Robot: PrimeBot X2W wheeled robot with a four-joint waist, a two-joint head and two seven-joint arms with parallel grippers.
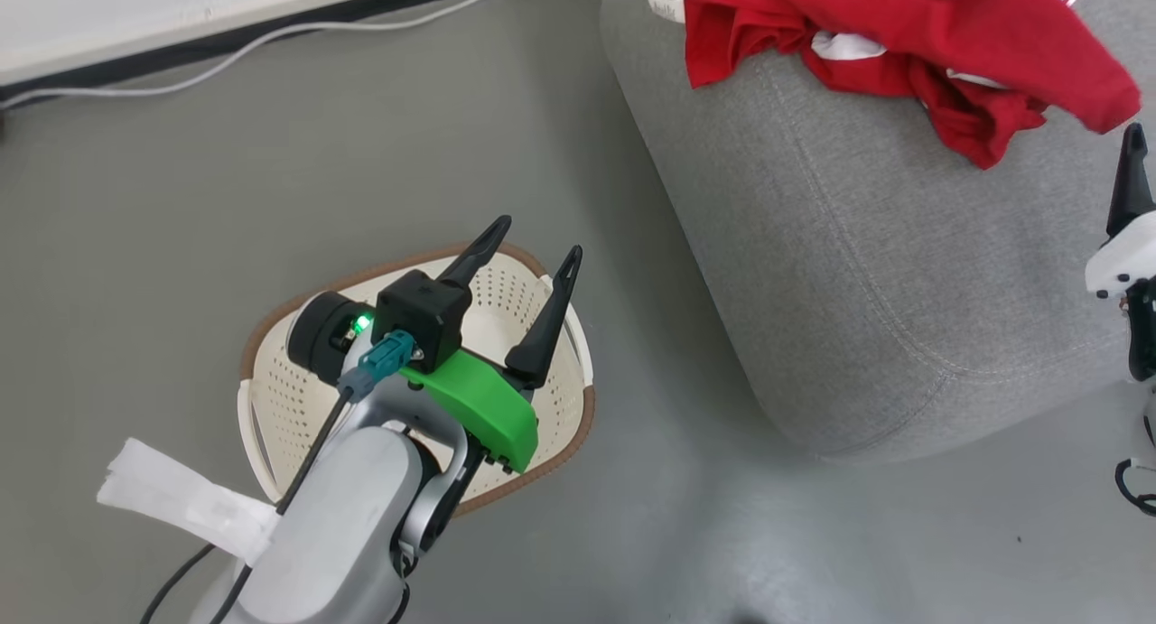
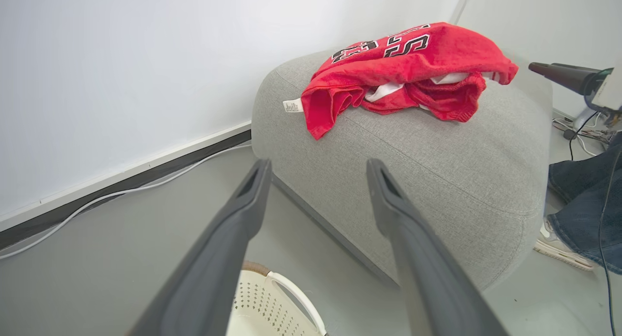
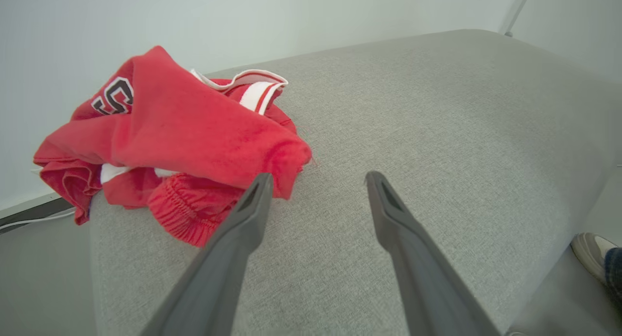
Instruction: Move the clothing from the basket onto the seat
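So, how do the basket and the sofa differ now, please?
The basket is perforated cream plastic; the sofa is grey fabric. The basket is far smaller than the sofa. The basket looks empty where it shows; the sofa carries the red clothing. Both stand on the floor.

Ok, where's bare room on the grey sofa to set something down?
The light grey fabric sofa is bare from the heap of bright red sports garments to its rounded edge facing the cream perforated basket, and across the wide stretch ahead of the right gripper. Crowded: the heap's corner.
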